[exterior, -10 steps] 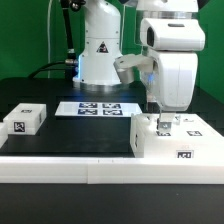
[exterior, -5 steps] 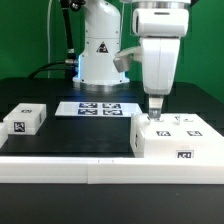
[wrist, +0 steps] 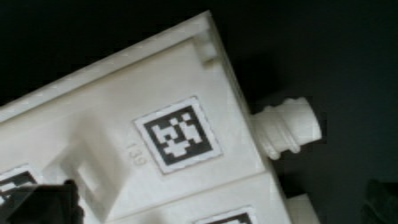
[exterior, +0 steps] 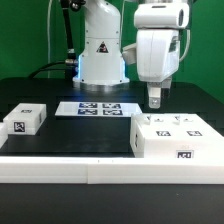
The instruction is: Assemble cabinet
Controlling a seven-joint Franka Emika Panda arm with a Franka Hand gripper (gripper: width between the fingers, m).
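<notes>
The cabinet (exterior: pixel 176 138) is a large white box with black-and-white tags and sits at the front on the exterior view's right. My gripper (exterior: pixel 155 101) hangs a little above the box's far left corner, apart from it and holding nothing. In the wrist view the cabinet (wrist: pixel 125 150) fills the lower left, with a square tag (wrist: pixel 178 135) and a round white peg (wrist: pixel 286 126) sticking out of its side. My gripper (wrist: pixel 210 215) shows only as dark fingertips (wrist: pixel 36 205) at the picture's two edges, wide apart and open.
A small white tagged block (exterior: pixel 25 120) lies at the exterior view's left. The marker board (exterior: pixel 95 108) lies flat in the middle, in front of the robot's base (exterior: pixel 100 60). A white ledge (exterior: pixel 70 172) runs along the table's front edge.
My gripper has risen from the cabinet's top corner to a little above it, and the wrist has turned. The cabinet has stayed in place.
</notes>
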